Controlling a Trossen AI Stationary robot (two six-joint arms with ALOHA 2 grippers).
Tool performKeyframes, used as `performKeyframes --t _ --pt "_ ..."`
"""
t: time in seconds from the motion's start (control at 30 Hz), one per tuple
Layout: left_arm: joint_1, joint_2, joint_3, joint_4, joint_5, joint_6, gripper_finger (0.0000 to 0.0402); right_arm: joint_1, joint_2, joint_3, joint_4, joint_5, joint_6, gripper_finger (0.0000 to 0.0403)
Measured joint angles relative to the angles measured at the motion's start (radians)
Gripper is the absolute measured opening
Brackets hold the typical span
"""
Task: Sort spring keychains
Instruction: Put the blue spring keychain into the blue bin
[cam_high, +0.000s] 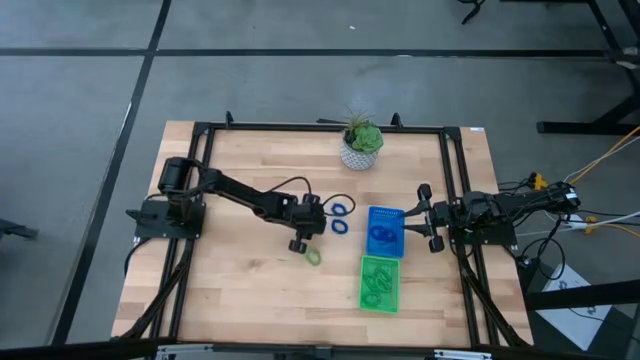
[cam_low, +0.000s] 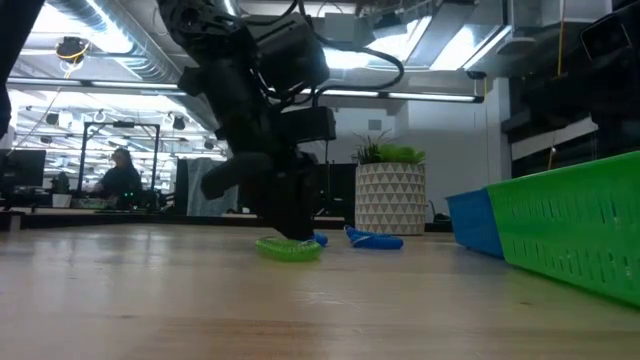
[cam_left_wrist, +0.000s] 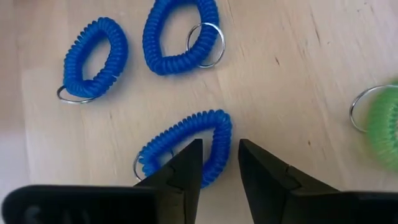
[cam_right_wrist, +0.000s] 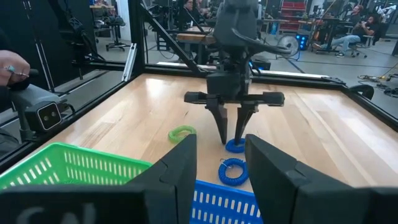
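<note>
A blue coiled plastic spring keychain (cam_left_wrist: 186, 146) lies on the wooden table (cam_high: 240, 290), left of the flat blue plastic tray (cam_high: 385, 232), with the left gripper (cam_left_wrist: 219, 163) spread astride its end. Two more blue coils (cam_left_wrist: 93, 59) lie nearby, a light green coil (cam_high: 314, 256) close by. The right gripper (cam_right_wrist: 219, 163) waits spread beside the blue tray.

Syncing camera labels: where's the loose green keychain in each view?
High: green keychain on bare wood, just by the left gripper.
Low: keychain at mid-picture, at that gripper's foot.
Left wrist: keychain half cut off at the picture's edge.
Right wrist: keychain beyond the green tray.
Shared landmark: the left gripper.
</note>
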Motion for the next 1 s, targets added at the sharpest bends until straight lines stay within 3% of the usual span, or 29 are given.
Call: performKeyframes --t 0.2,0.4,1.0 --pt "0.043 0.027 0.0 0.039 0.132 0.025 0.0084 0.0 0.0 0.0 0.0 0.0 0.0 0.0136" --pt "0.076 0.028 0.0 0.05 0.243 0.092 0.0017 0.0 0.0 0.0 0.0 0.0 0.0 0.0136" --pt "0.092 -0.07 -0.005 0.177 0.274 0.22 0.0009 0.0 0.0 0.0 0.0 0.0 0.0 0.0136"
